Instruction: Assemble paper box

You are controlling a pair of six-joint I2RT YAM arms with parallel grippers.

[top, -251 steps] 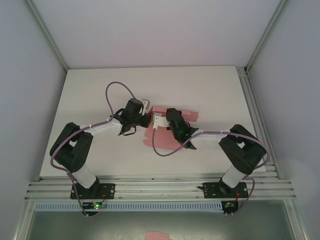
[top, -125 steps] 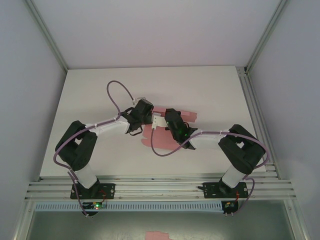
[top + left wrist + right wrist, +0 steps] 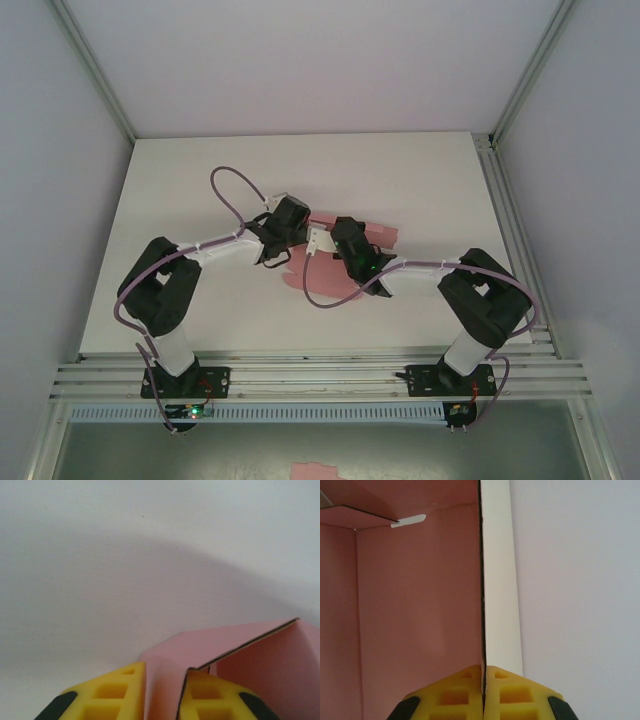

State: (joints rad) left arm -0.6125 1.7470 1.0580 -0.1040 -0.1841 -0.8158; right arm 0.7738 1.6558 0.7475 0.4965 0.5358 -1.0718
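Note:
The paper box (image 3: 386,235) is pink card, partly folded, at the middle of the white table (image 3: 420,180), with both grippers meeting over it. My left gripper (image 3: 304,230) is at its left end. In the left wrist view its yellow fingers (image 3: 131,680) stand a little apart, and a raised pink flap of the box (image 3: 240,645) rises in the gap of the left gripper (image 3: 165,674). My right gripper (image 3: 319,241) comes in from the right. In its wrist view the right gripper (image 3: 483,669) is shut on the edge of an upright wall of the box (image 3: 420,605), pink inside and white outside.
A purple cable loop (image 3: 228,180) arches over the table behind the left arm. Aluminium rails (image 3: 320,375) run along the near edge and a frame post (image 3: 515,95) stands at the back right. A small pink scrap (image 3: 315,470) lies below the table's front.
The left gripper has moved right onto the box's left end and its fingers have parted slightly. The pink card has shifted and folded under it. The right gripper keeps its grip.

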